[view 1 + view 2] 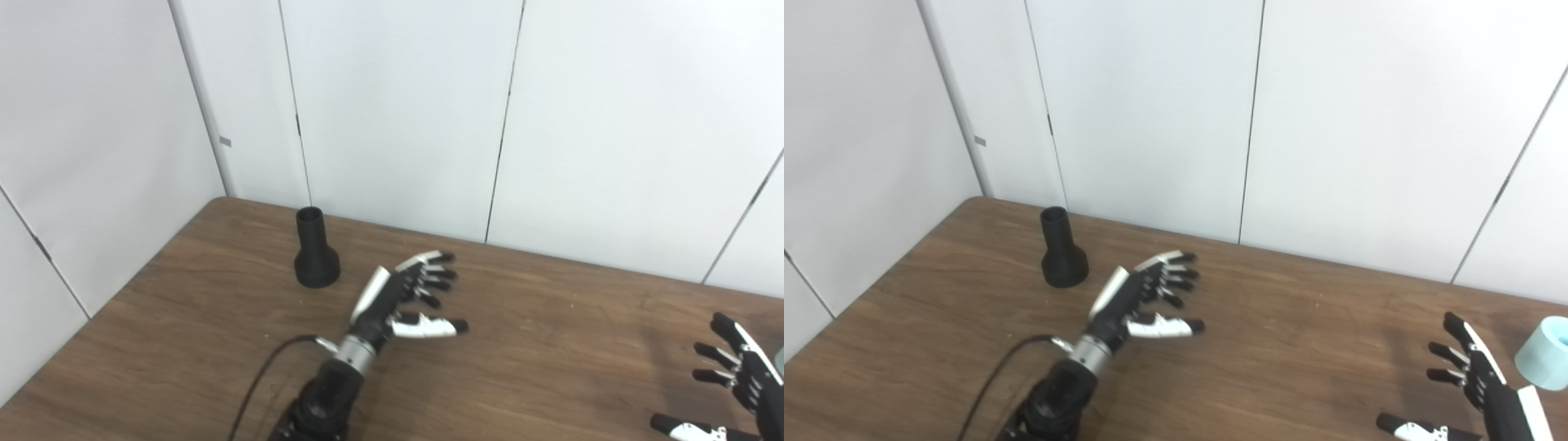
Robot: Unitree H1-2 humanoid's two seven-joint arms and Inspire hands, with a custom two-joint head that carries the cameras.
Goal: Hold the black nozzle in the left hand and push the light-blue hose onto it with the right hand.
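The left hand (401, 300) hovered low over the brown table (551, 343), fingers spread wide and holding nothing, palm turned toward the right. The black nozzle (315, 250) stood just to its left and a little farther back, near the table's far left corner, apart from the fingers. It stood upright on its flared base, its long axis vertical and the narrow open end on top. The left hand was plainly the nearer one; reaching the nozzle would likely call for a short swing leftward and away.

The right hand (1470, 383) was at the near right, also spread wide and empty. The light-blue hose (1543, 352) showed only as a short end at the right edge, just to the right of that hand's fingers, not touching them.

There were two hands, one nozzle and one hose.
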